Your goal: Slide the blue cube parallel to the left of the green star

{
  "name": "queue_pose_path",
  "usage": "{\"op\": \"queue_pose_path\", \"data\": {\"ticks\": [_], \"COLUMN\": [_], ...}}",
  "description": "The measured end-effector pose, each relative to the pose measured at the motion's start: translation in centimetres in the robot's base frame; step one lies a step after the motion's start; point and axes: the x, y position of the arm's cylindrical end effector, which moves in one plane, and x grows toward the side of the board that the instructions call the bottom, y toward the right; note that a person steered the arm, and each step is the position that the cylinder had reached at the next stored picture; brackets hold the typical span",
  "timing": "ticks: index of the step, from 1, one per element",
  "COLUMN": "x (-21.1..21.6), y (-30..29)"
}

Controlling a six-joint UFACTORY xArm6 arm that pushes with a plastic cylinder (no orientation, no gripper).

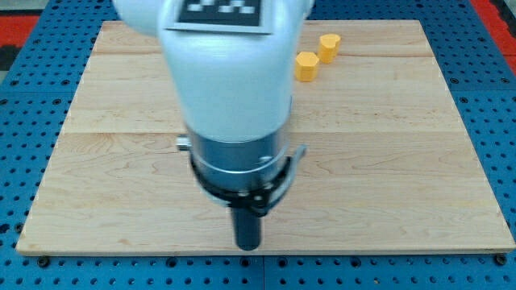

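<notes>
The white arm fills the middle of the camera view and ends in a dark rod. My tip (248,246) rests near the bottom edge of the wooden board (387,161), a little left of centre. No blue cube and no green star show in this view; the arm's body may hide them. No block is near my tip.
Two yellow blocks lie at the view's top right of centre: a yellow hexagonal block (306,66) and a yellow cylinder-like block (328,47), close together. A blue pegboard (496,97) surrounds the board.
</notes>
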Motion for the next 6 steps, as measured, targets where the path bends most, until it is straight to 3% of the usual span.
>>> {"op": "queue_pose_path", "data": {"ticks": [2, 3, 4, 5, 6], "x": [-2.7, -10.1, -12.0, -11.4, -7.7], "y": [6.1, 3.9, -4.1, -7.9, -9.9]}}
